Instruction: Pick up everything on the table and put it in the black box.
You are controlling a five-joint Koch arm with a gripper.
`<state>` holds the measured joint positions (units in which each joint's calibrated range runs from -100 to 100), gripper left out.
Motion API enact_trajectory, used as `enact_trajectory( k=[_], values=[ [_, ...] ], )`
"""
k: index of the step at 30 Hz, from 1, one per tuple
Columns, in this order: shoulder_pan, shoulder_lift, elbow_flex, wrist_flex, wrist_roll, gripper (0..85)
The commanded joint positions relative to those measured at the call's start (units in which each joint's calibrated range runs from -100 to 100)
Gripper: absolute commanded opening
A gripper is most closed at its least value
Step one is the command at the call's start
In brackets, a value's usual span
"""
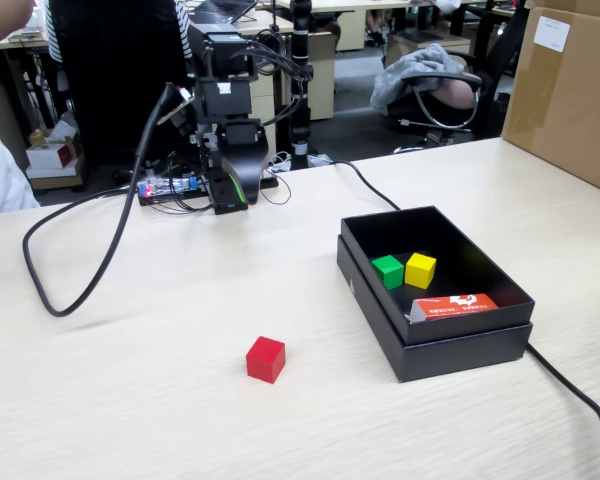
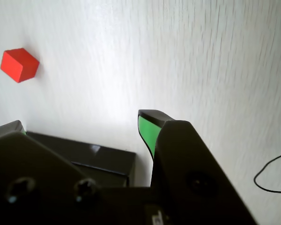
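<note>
1. Fingers: in the wrist view the two tips stand apart with bare surface showing between them, nothing held. One tip carries a green pad; the other only peeks in at the left edge. In the fixed view the arm is folded back at its base, at the far side of the surface, well apart from everything it has to handle.

2. Red cube: the only cube not yet boxed. It sits alone on the surface, in front of the arm and to the left of the black box in the fixed view. In the wrist view it lies at the upper left, well off the finger line.

3. Green cube and yellow cube: inside the box, side by side and close, whether touching I cannot tell. An orange-red and white carton lies in the box near its front wall.

4. Risks, as judged:
   - The cube is off-axis; a descent without re-aiming would land one finger on top and tip or skid it away.
   - It sits corner-on to the fingers; closing across corners could twist it out.
   - A low carry could clip the stepped rim and drop it outside.
   - A thick black cable loops on the surface near the arm and could snag during the swing.
</note>
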<state>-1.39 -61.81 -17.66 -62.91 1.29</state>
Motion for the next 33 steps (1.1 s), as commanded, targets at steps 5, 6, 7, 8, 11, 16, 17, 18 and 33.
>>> enact_trajectory(
  k=[5,6,7,8,11,16,17,18,33],
  values=[
    [-0.5,22.6,22.7,2.0,4.0,48.3],
    [-0.6,26.6,26.3,2.0,4.5,48.0],
    [-0.7,30.7,29.7,2.0,4.9,48.0],
    [-0.8,34.7,33.4,1.9,5.3,47.9],
    [-0.9,47.2,42.7,1.5,6.9,47.9],
    [-1.2,66.5,55.5,1.5,9.6,47.9],
    [-1.2,68.3,56.5,1.6,9.7,47.9],
    [-1.2,70.0,57.6,1.6,9.9,47.9],
    [-1.1,90.2,67.8,2.1,12.2,47.9]
  ],
)
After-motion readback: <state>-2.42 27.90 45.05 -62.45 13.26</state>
